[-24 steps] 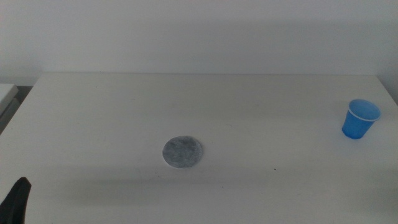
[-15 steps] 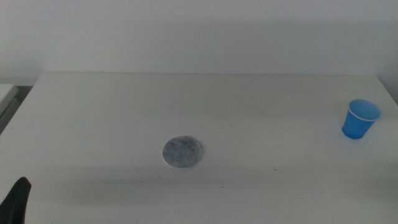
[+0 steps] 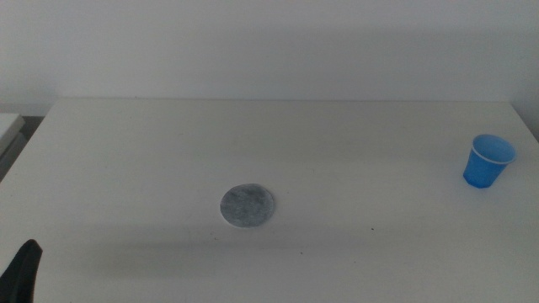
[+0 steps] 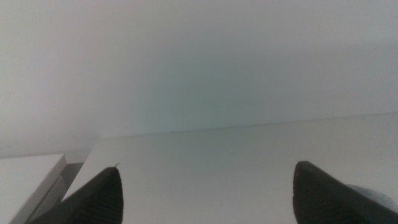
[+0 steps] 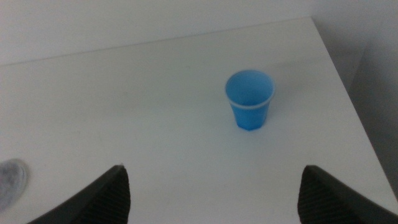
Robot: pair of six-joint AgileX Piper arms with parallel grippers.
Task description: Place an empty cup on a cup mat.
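The blue cup point(image 3: 487, 161) stands upright and empty at the table's right side, near its right edge. It also shows in the right wrist view point(image 5: 249, 99), ahead of my right gripper point(image 5: 214, 190), which is open and well short of it. The grey round cup mat point(image 3: 248, 206) lies flat in the table's middle; part of it shows in the right wrist view point(image 5: 11, 177). My left gripper point(image 4: 205, 190) is open and empty at the table's near left corner; only its dark tip point(image 3: 22, 271) shows in the middle view.
The white table point(image 3: 278, 135) ends at a pale wall behind. The table's right edge runs close beside the cup. A pale ledge point(image 4: 28, 174) lies off the table's left side.
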